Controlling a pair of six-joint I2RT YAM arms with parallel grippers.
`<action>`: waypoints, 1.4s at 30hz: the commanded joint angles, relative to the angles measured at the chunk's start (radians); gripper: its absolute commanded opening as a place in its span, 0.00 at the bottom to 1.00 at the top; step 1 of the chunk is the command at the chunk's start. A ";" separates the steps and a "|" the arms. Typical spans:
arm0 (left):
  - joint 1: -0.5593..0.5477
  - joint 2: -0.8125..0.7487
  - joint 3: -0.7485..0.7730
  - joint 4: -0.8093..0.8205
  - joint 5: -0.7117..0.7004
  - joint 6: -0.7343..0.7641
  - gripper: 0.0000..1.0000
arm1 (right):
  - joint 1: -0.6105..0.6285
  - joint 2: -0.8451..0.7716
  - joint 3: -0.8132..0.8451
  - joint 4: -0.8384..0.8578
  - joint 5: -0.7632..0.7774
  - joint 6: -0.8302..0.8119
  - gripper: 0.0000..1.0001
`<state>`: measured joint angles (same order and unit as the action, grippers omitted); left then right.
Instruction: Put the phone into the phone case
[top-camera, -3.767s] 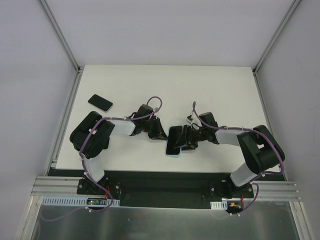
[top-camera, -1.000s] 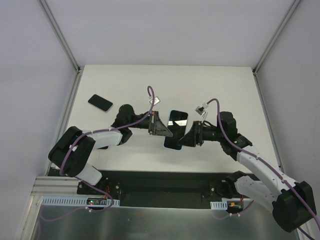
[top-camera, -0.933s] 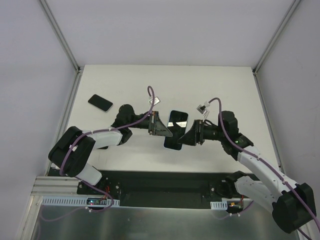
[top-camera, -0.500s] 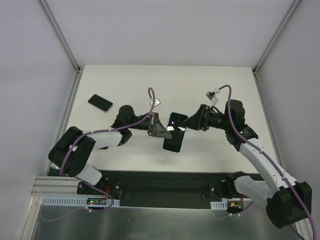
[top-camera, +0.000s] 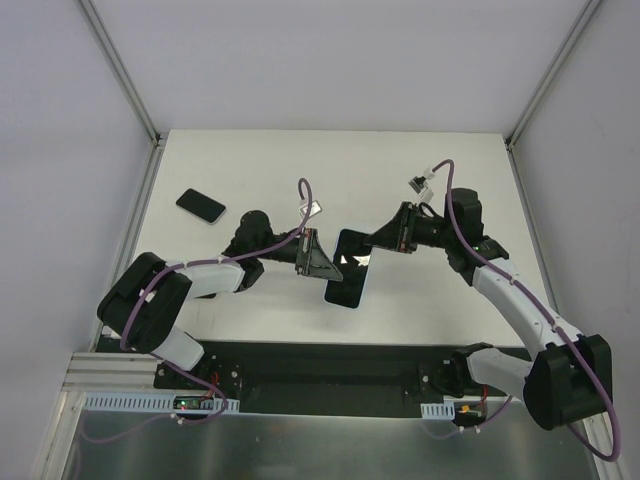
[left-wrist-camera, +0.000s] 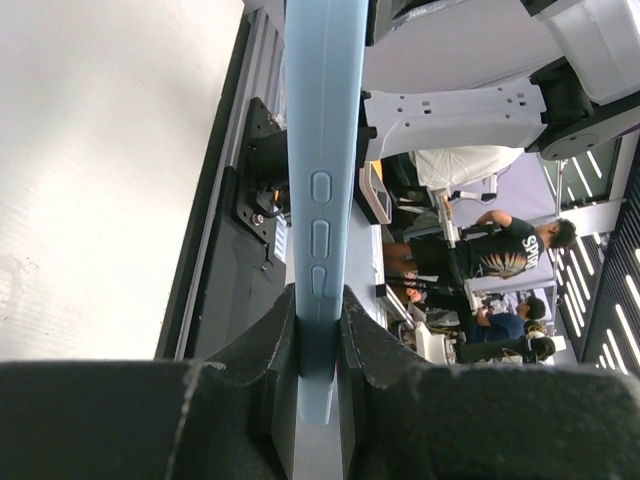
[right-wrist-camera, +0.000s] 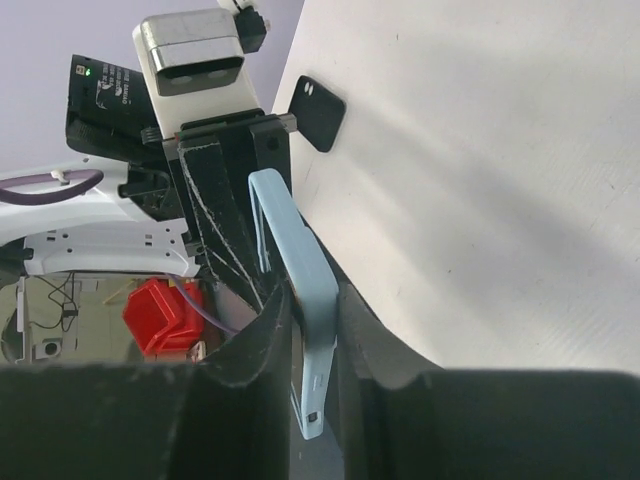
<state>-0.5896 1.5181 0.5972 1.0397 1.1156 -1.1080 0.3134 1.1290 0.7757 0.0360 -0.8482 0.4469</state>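
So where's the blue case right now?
In the top view, the blue case is over the table's middle, pinched between the left fingers and the right fingers, right of a black slab.

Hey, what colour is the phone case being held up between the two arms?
Light blue. The phone case shows best in the left wrist view, seen edge-on.

The left claw (top-camera: 330, 266) and right claw (top-camera: 374, 243) both clamp the phone case (top-camera: 345, 286) above the middle of the table (top-camera: 330, 165), and with their arms they bar that band. The far half lies open. The phone (top-camera: 201, 205) sits alone near the left edge, reachable from above.
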 joint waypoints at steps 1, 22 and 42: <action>-0.007 -0.013 0.038 -0.090 -0.019 0.094 0.01 | -0.004 -0.003 0.059 -0.007 -0.014 -0.049 0.12; -0.029 0.010 0.099 -0.273 -0.048 0.180 0.00 | -0.004 0.035 0.123 -0.122 -0.012 -0.152 0.15; -0.026 0.120 0.394 -0.831 -0.394 0.402 0.00 | -0.004 -0.212 0.162 -0.568 0.500 -0.159 0.96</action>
<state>-0.6155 1.5665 0.8425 0.2909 0.8242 -0.7490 0.3092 0.9749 0.9104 -0.3992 -0.4835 0.2905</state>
